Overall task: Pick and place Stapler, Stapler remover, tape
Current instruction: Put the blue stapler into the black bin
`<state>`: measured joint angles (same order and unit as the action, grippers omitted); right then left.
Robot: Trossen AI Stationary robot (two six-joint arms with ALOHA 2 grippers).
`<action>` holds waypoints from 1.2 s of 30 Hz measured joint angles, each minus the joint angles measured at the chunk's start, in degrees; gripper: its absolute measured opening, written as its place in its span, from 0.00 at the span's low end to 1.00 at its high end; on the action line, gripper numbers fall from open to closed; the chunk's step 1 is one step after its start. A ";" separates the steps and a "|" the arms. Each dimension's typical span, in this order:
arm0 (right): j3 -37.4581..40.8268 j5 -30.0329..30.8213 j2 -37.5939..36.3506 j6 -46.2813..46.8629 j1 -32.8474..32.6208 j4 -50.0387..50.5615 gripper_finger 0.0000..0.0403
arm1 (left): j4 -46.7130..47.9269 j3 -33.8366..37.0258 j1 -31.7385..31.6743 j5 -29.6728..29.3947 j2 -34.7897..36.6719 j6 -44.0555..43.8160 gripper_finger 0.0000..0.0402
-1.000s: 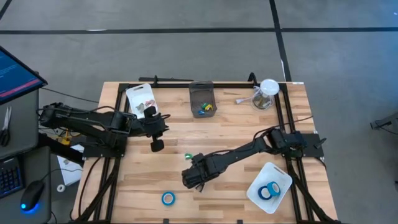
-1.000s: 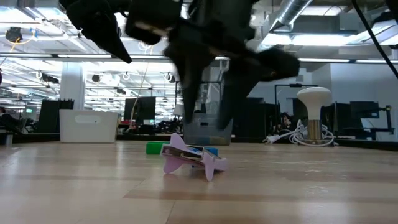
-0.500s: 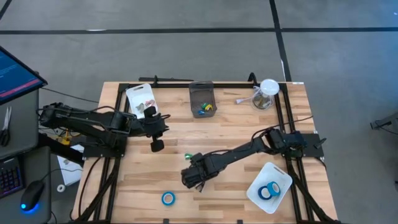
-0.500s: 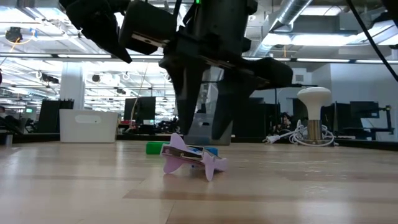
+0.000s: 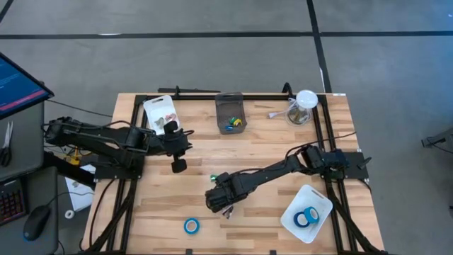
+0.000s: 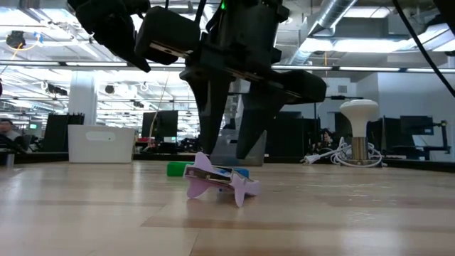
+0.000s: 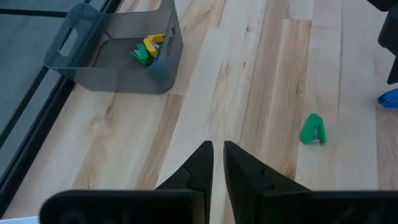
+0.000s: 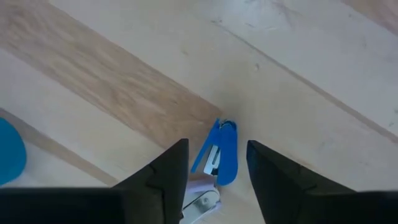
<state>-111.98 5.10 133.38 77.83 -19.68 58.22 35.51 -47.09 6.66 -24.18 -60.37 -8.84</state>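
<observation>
Since earlier frame, we see right gripper [image 8: 214, 171] lower over small blue stapler [image 8: 219, 152], fingers apart and straddling it, likely lining up grasp. Pink stapler remover [image 6: 217, 182] lies just beside it on wooden bench [image 5: 262, 149]. Glossy blue tape [image 5: 191, 226] ring near front edge. Left gripper [image 7: 214, 167] together, holding nothing, waiting near green stapler [image 7: 313, 130].

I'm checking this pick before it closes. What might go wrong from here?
1. The right tool straddles a blue stapler that lies close against a pink item; closing may catch both.
2. The stapler sits skewed between the fingers, so it might twist or slip.
</observation>
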 joint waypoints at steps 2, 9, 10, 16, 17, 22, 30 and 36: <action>0.00 0.56 0.00 0.02 0.02 -0.02 0.38 | -0.01 0.00 0.00 -0.02 0.02 0.00 0.08; 0.00 0.90 0.00 -0.40 0.08 -0.01 0.39 | -0.01 0.00 0.00 0.00 -0.01 0.00 0.08; 0.00 0.92 0.00 -0.40 0.08 0.00 0.39 | -0.01 0.00 0.00 0.00 0.02 0.00 0.08; 0.00 0.94 0.00 -1.74 -0.01 0.00 0.38 | -0.01 0.00 0.00 0.00 0.01 0.00 0.08; 0.00 0.94 0.00 -2.26 -0.10 -0.02 0.38 | -0.01 0.00 0.00 0.00 0.02 0.00 0.08; 0.00 0.79 0.00 -3.47 -0.18 0.02 0.38 | -0.01 0.00 0.00 0.00 0.01 0.00 0.08; 0.66 0.19 0.00 -4.90 -0.18 -0.68 0.38 | 0.00 0.00 0.00 0.00 0.02 0.00 0.08; 4.66 -3.58 0.17 -2.96 -0.98 -2.83 0.39 | 0.02 0.00 0.01 0.00 0.01 0.00 0.08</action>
<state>-107.33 1.52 133.55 74.86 -20.66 55.39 35.53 -47.09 6.66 -24.18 -60.36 -8.84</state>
